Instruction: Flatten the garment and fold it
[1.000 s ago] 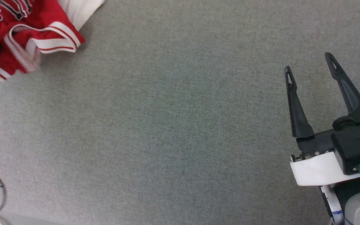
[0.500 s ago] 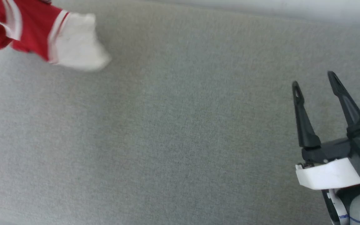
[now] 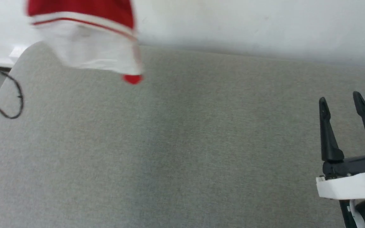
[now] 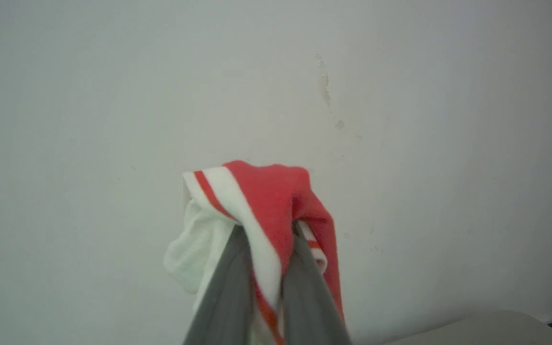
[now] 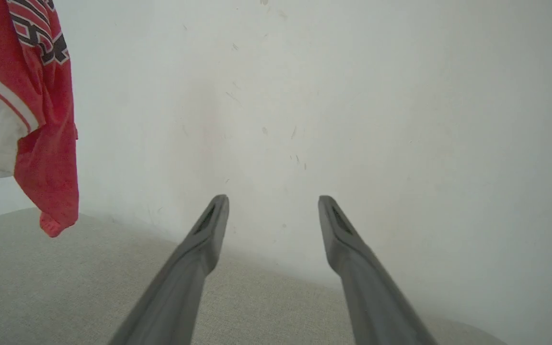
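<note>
Garment (image 3: 84, 47) hung over the far left corner of the grey worktop (image 3: 182, 152), its red-and-white cloth bunched and pinched between the nearly closed fingers of the left hand (image 4: 271, 232). Well apart at the right, the right hand (image 3: 339, 97) hovered with fingers spread wide, holding nothing.

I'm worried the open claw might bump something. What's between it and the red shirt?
Nothing in the way. In the head view, bare grey surface stretches between the right gripper and the hanging garment; the right wrist view agrees.
</note>
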{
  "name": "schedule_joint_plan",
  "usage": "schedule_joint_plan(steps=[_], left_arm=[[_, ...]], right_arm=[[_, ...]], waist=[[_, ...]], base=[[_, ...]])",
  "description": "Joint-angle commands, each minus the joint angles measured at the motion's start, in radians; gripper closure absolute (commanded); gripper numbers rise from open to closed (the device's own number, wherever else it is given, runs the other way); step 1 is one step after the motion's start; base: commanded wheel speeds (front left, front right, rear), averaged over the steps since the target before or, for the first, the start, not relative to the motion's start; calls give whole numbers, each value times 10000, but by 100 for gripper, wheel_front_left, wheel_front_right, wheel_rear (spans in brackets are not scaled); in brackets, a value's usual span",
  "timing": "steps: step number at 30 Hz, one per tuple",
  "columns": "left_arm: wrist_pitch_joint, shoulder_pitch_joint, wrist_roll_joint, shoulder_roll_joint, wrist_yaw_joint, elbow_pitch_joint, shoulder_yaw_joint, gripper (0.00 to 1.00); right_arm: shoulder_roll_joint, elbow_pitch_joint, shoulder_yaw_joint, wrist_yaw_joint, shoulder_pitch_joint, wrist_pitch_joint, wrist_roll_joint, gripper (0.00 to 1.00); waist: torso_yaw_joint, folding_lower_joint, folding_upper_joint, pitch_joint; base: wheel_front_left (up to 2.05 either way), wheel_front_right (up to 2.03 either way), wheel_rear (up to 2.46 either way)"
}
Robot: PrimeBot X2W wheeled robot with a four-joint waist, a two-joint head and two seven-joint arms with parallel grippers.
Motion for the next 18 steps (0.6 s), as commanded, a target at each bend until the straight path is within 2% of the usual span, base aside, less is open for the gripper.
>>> schedule_joint_plan(steps=[1, 12, 18], left_arm=[[105, -68, -82, -302, 182, -298, -104, 100], [764, 1119, -462, -1923, 1248, -2636, -1153, 100], [682, 2692, -33, -2268, 1500, -3140, -2433, 100]], right_arm=[[-4, 22, -80, -9, 134, -72, 83, 0], [-4, -210, -591, -9, 166, -114, 227, 0], [-4, -218, -687, -9, 155, -153, 349, 0]], waist=[[-440, 2, 0, -396], [-1197, 2, 0, -266], [-1456, 2, 0, -12]], base=[[0, 0, 0], [0, 0, 0], [0, 0, 0]])
